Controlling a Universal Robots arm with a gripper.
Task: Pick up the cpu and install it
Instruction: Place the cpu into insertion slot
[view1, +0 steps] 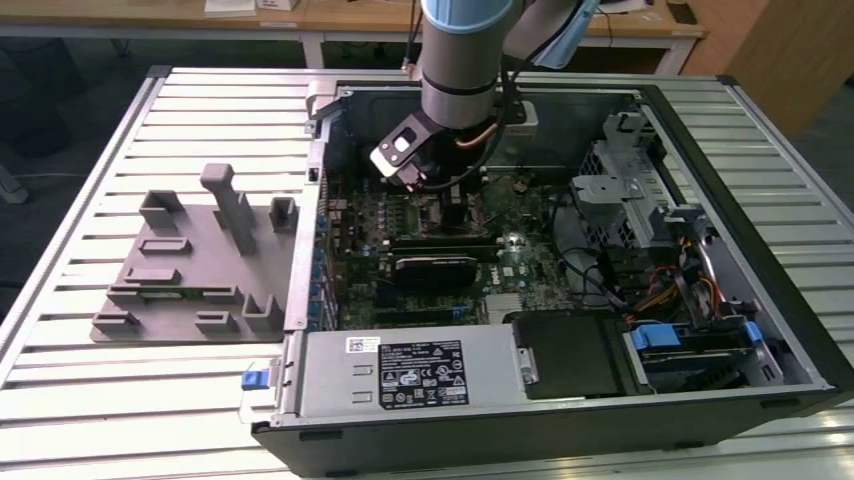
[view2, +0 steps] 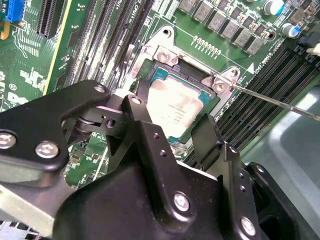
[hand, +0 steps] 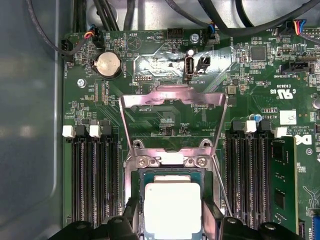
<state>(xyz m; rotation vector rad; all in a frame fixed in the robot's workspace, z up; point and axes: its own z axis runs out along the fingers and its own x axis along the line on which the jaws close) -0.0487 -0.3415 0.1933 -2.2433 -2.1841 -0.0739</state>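
The cpu, a flat square chip with a shiny silver top and a thin green rim, lies level in the motherboard's socket; it also appears as the cpu in the second wrist view. My gripper hangs straight over it, its two black fingers open on opposite sides of the chip. In the exterior view my gripper reaches down into the open computer case. The socket's metal load plate stands flipped up behind the chip.
A thin metal lever sticks out beside the socket. Memory slots flank it on both sides. A grey fixture with upright blocks lies on the slatted table at the exterior view's left. Drive bays and cables crowd the case's far side.
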